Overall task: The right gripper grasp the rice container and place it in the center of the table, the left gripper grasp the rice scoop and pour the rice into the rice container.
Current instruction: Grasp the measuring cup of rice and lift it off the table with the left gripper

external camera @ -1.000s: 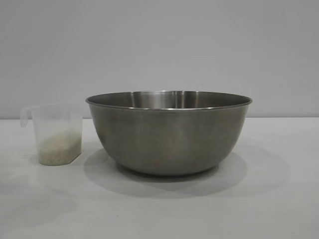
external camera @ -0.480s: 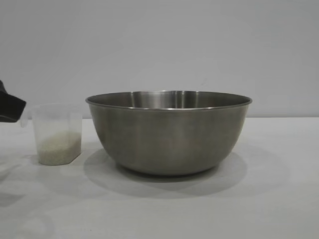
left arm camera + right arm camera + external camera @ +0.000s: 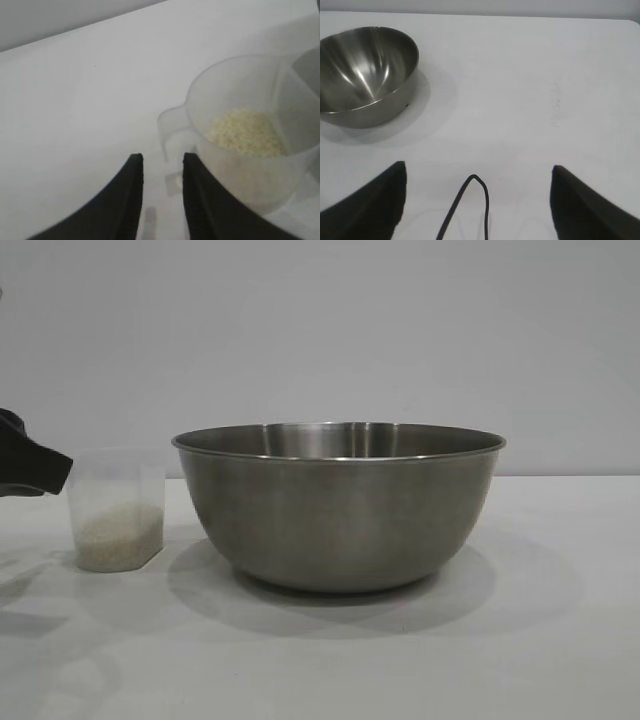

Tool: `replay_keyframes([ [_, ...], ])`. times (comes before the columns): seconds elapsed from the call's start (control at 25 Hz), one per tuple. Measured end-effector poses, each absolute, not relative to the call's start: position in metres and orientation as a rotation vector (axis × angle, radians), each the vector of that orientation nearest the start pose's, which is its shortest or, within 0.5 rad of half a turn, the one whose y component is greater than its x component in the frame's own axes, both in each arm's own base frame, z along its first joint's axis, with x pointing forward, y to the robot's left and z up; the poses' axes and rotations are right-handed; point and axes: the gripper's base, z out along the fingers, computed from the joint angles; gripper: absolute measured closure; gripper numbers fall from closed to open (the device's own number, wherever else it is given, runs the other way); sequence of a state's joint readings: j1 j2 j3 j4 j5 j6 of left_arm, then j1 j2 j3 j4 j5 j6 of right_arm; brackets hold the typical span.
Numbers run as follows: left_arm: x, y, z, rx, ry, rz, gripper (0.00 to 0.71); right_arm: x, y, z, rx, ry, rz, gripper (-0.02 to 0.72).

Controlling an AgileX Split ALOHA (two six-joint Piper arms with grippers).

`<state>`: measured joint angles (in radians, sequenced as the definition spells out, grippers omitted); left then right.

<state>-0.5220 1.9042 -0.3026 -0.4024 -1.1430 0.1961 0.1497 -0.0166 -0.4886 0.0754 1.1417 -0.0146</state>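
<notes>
The rice container (image 3: 340, 510), a large steel bowl, stands on the white table (image 3: 540, 640) at the middle. The rice scoop (image 3: 115, 502), a clear plastic cup, stands left of it with rice (image 3: 118, 535) in its bottom. My left gripper (image 3: 58, 468) reaches in from the left edge, its tip at the scoop's handle side. In the left wrist view my left gripper (image 3: 161, 157) is open with a narrow gap, and the handle (image 3: 170, 135) of the scoop (image 3: 215, 90) sits at the tips, rice (image 3: 245, 132) inside. My right gripper (image 3: 477, 170) is wide open and empty, well away from the container (image 3: 365, 75).
A thin black cable (image 3: 475, 200) loops between the right gripper's fingers. A plain grey wall stands behind the table. The scoop stands a short gap from the bowl's left side.
My left gripper has come into the exterior view from the left edge and moved right, up to the scoop's handle. The bowl and scoop have not moved.
</notes>
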Motion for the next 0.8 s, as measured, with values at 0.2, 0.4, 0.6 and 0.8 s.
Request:
replay_keyframes([
  [0.2,0.227,-0.092,0.095,0.266,1.929,0.031,0.564,-0.011,0.005,0.268,-0.182,2.115,0.171,0.193],
  [0.4,0.227,-0.091,0.090,0.250,1.950,0.034,0.564,-0.011,0.005,0.268,-0.182,2.115,0.171,0.193],
  [0.6,0.226,-0.093,0.082,0.278,1.971,0.023,0.564,-0.011,0.005,0.268,-0.182,2.115,0.171,0.193],
  [0.8,0.231,-0.083,0.082,0.211,1.980,-0.034,0.564,-0.011,0.005,0.268,-0.182,2.115,0.171,0.193],
])
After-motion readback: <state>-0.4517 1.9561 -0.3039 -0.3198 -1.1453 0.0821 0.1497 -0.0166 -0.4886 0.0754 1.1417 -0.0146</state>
